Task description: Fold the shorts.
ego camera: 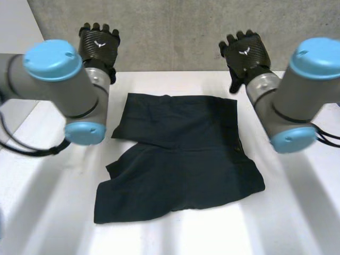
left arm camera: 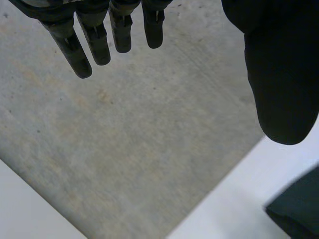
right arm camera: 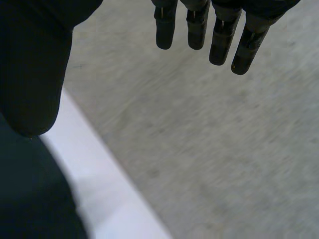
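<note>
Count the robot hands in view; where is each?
2. The left robot hand hangs open near the table's far edge, left of the shorts; the right robot hand likewise, right of them.

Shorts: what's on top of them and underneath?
Nothing lies on the shorts; left hand and right hand are off them. White table shows around them; beneath the cloth is hidden.

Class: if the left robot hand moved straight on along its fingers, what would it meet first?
Probably the grey wall; nothing shows between it and the left robot hand, though depth is unclear.
</note>
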`<state>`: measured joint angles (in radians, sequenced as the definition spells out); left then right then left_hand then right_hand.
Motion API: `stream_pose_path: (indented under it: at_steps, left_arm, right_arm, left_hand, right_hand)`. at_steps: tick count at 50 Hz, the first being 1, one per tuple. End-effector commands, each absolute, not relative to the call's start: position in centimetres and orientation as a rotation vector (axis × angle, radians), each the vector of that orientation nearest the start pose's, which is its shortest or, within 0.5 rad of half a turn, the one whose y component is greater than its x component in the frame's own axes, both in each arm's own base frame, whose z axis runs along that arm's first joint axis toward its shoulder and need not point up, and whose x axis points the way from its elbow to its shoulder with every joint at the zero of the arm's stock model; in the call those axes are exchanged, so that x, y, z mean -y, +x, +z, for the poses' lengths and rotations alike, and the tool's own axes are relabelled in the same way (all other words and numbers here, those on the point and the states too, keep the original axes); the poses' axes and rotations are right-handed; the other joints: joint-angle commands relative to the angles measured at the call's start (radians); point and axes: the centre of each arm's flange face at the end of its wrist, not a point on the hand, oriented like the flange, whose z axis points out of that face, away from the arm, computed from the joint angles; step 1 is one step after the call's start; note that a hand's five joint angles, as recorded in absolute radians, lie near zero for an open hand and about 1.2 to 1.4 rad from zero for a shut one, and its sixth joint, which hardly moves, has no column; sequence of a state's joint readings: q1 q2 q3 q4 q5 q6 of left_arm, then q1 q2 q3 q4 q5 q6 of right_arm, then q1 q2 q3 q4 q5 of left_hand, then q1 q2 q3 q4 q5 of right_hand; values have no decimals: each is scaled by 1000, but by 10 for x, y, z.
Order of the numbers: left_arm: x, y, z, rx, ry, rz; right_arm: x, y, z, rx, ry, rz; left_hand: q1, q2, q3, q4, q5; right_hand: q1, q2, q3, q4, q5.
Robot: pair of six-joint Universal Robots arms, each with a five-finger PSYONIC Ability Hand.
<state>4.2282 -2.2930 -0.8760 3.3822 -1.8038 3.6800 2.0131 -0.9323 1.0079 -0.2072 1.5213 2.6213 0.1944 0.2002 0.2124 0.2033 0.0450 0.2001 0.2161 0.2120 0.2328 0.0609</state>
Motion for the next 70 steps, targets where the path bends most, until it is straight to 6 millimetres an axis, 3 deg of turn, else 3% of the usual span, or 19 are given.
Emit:
stream_pose_path:
  at_steps: [1,3,7,11,14,19,22,29,33,34,36,51,52,53,55,59,61,64,70]
  left_arm:
    - [286,-281,260,-2038,710,-2154]
    - [257,-271,253,-2123,735,-2115]
    - [207,-262,233,-2262,859,-2020]
    - [164,-251,207,-2398,1017,-1859]
    - [145,-242,191,-2479,1073,-1746]
    - [119,-227,162,-2601,1116,-1570]
    - [118,-224,154,-2617,1103,-1547]
    - [137,-224,150,-2565,1021,-1655]
    - [145,-227,146,-2545,1006,-1684]
    - [146,-228,145,-2541,1004,-1691]
    - [150,-230,141,-2534,1005,-1701]
    - [169,-240,118,-2464,1037,-1737]
    - [169,-240,117,-2457,1044,-1732]
    - [170,-241,114,-2425,1080,-1726]
    - [171,-241,114,-2396,1105,-1724]
    - [170,-241,120,-2343,1138,-1733]
    - [170,-240,133,-2310,1120,-1791]
    - [168,-240,142,-2294,1099,-1835]
    - [173,-240,150,-2276,1077,-1869]
  right_arm:
    - [301,277,239,-2114,-1168,-1893]
    - [285,266,223,-2193,-1189,-1745]
    - [263,247,211,-2256,-1185,-1623]
    - [245,233,192,-2275,-1187,-1519]
    - [234,227,178,-2255,-1180,-1463]
    - [226,218,159,-2247,-1153,-1436]
    - [228,213,150,-2246,-1135,-1477]
    - [238,214,138,-2212,-1140,-1557]
    - [244,216,132,-2214,-1150,-1569]
    - [245,216,131,-2211,-1158,-1575]
    - [245,216,131,-2207,-1169,-1580]
    - [247,215,131,-2234,-1143,-1574]
    - [247,215,131,-2239,-1142,-1573]
    - [247,214,132,-2252,-1141,-1573]
    - [247,213,132,-2275,-1137,-1567]
    - [245,211,133,-2328,-1149,-1510]
    - [242,209,134,-2357,-1145,-1463]
    - [240,205,136,-2390,-1132,-1423]
    - [234,204,146,-2377,-1098,-1442]
  left_hand:
    - [45,40,27,37,20]
    - [98,92,80,89,73]
    - [248,242,230,239,223]
    - [304,298,286,295,278]
    - [351,345,333,342,326]
    - [506,501,488,498,481]
    - [471,466,453,463,446]
    - [410,404,392,401,385]
    - [398,392,380,389,373]
    - [398,392,380,389,373]
    - [401,395,383,392,376]
    - [662,656,644,653,637]
    - [714,709,696,706,689]
    - [1032,1026,1014,1023,1007]
    - [1201,1195,1183,1192,1176]
    - [1202,1196,1184,1193,1177]
    - [1202,1196,1184,1193,1177]
    - [1202,1196,1184,1193,1177]
    - [1202,1196,1184,1193,1177]
  right_hand:
    - [-26,-42,-38,-58,-61]
    - [-26,-42,-38,-58,-61]
    - [-4,-20,-16,-37,-39]
    - [251,235,239,219,216]
    - [401,385,389,368,366]
    - [405,389,393,372,369]
    - [407,391,395,375,372]
    - [557,541,545,524,522]
    - [915,898,903,882,879]
    - [1110,1094,1098,1077,1075]
    - [1196,1180,1184,1163,1161]
    - [1196,1180,1184,1163,1161]
    - [1196,1180,1184,1163,1161]
    - [1196,1180,1184,1163,1161]
    - [1196,1180,1184,1163,1161]
    - [1196,1180,1184,1163,1161]
    - [1196,1180,1184,1163,1161]
    - [512,496,500,479,477]
    - [431,415,419,398,396]
